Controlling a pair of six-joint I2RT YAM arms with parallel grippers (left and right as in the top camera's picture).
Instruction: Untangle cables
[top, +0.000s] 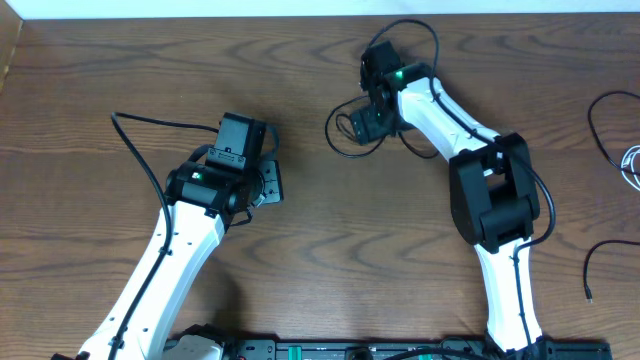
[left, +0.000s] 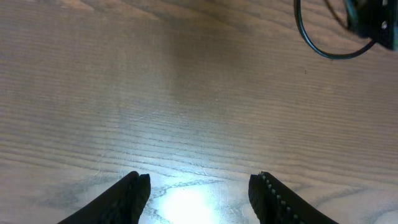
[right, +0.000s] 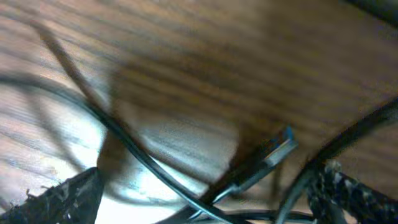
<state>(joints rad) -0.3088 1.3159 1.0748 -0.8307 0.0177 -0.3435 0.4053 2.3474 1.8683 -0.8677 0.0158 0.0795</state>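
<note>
A black cable (top: 338, 143) lies in a loose loop on the wooden table at centre back. My right gripper (top: 363, 124) hovers right over this loop. In the right wrist view its jaws (right: 208, 186) are open wide, with black cable strands (right: 134, 152) and a plug end with a blue tip (right: 278, 149) lying between the fingers. My left gripper (top: 270, 185) is open and empty, to the left of the loop. Its wrist view shows open jaws (left: 199, 182) over bare wood, with the cable loop (left: 323, 50) far ahead at the top right.
At the right table edge lie another black cable (top: 598, 118), a white cable (top: 632, 165) and a further black cable (top: 597, 262). A thicker black arm cable (top: 135, 150) trails off the left arm. The right arm's body (top: 490, 190) stands right of centre.
</note>
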